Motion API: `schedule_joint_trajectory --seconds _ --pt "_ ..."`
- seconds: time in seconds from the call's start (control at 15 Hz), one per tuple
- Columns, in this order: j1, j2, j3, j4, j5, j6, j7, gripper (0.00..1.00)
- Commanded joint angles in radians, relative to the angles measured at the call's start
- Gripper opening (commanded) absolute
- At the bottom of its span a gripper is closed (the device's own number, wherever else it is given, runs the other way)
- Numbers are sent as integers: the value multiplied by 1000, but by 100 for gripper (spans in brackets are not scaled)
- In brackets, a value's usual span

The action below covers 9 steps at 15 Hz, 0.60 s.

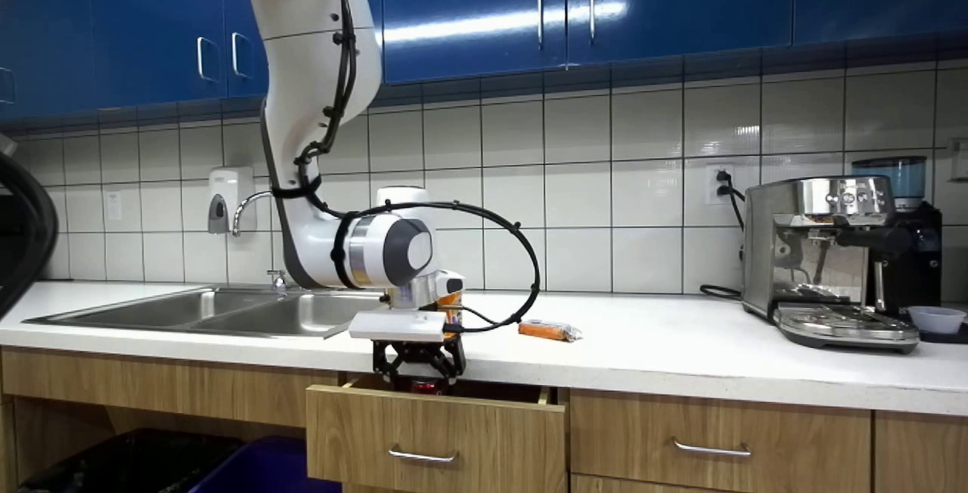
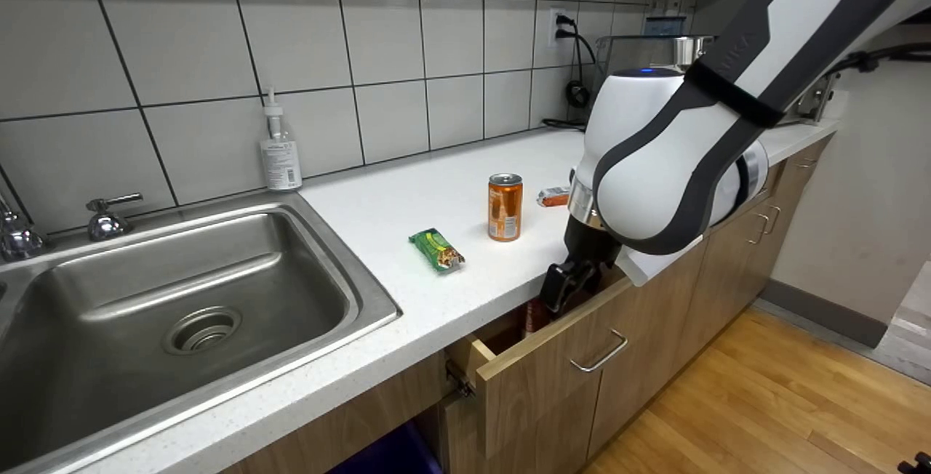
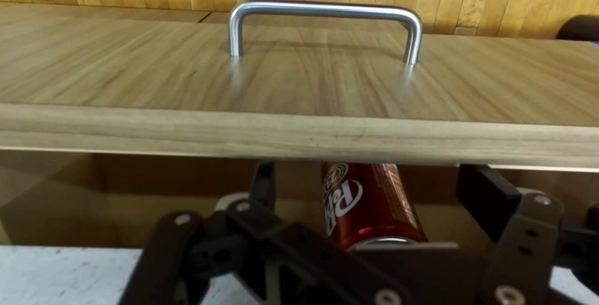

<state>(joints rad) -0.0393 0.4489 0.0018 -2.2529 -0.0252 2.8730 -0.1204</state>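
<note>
One red can [image 3: 367, 202] with white lettering, partly hidden; we locate it inside the pulled-out drawer [image 1: 491, 436], its silver end toward the hand [image 1: 420, 379].

One black hand, lowered over the drawer; we record it open, its fingers [image 3: 266, 185] spread to either side of the red can, with a gap showing on both sides in the wrist view.

One drawer, wood-grained front, fitted with a bar-shaped metal handle [image 3: 325, 9]; we find it drawn out from beneath the white counter [image 1: 643, 342].

On the counter we list: one orange can [image 2: 505, 209], upright; one green packet [image 2: 436, 250], lying between the orange can and the sink [image 2: 371, 305]; one orange packet [image 1: 547, 330], lying near the orange can, on the side away from the sink.

One steel sink, two basins, set into the counter. One pump bottle [image 2: 282, 161], white-labelled, standing by the tiled wall [image 1: 575, 198] behind the sink's corner. One soap dispenser [image 1: 231, 202], mounted on that wall.

Toward the counter's opposite end we enter one steel coffee machine [image 1: 802, 251], one black grinder [image 1: 923, 258] just behind it, and one small white bowl [image 1: 936, 319] beside it.

Several blue cupboards [image 1: 469, 9] above the tiles. Below the counter we count one black-lined bin [image 1: 136, 455] and one blue bin [image 1: 268, 466], side by side.
</note>
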Motion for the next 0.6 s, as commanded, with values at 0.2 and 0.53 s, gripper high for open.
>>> schedule_joint_trajectory --seconds 0.2,0.53 --pt "-73 -19 94 -15 87 -40 -39 100" --pt "-93 -29 104 -16 106 -101 -51 100"
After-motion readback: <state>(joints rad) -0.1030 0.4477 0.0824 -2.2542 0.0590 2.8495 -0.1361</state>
